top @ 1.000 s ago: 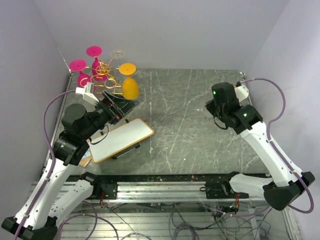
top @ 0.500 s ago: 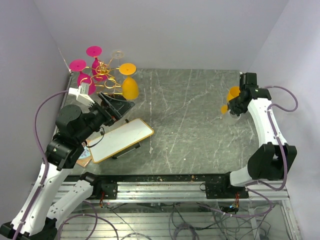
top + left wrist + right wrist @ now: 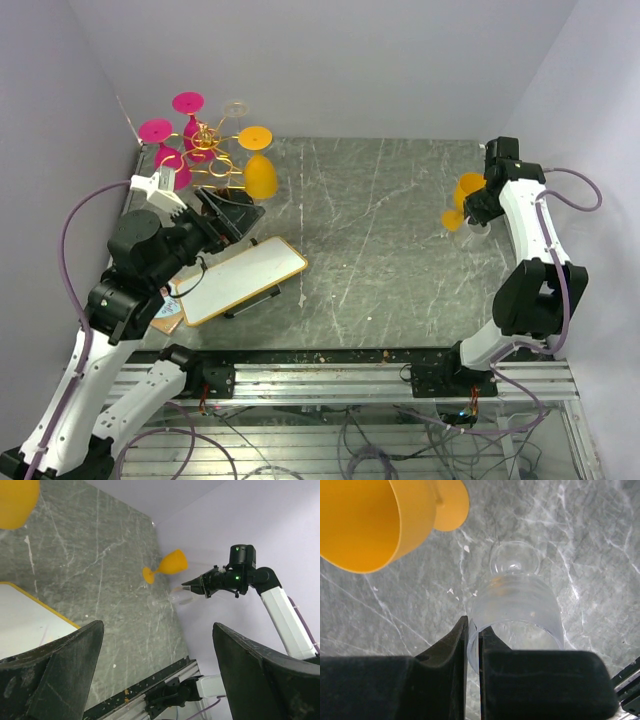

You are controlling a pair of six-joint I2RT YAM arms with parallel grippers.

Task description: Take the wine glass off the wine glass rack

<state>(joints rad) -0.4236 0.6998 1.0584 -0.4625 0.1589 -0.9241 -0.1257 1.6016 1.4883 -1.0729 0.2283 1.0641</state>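
Right tool (image 3: 473, 630) rightward on one clear glass (image 3: 520, 610) (rack (image 3: 206, 132): four)

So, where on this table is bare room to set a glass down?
Free: the wide middle of the table, between the whiteboard and the orange glass at the right. Crowded: the back-left corner, with the wine glass rack and left fingers, and the right edge, where the right fingers pinch the clear glass.

Grey marbled table (image 3: 380, 250) — rack (image 3: 205, 150) at its far-left corner, white board (image 3: 240, 278) near the rack, orange glass (image 3: 462, 200) and clear glass (image 3: 517, 605) well right of it.
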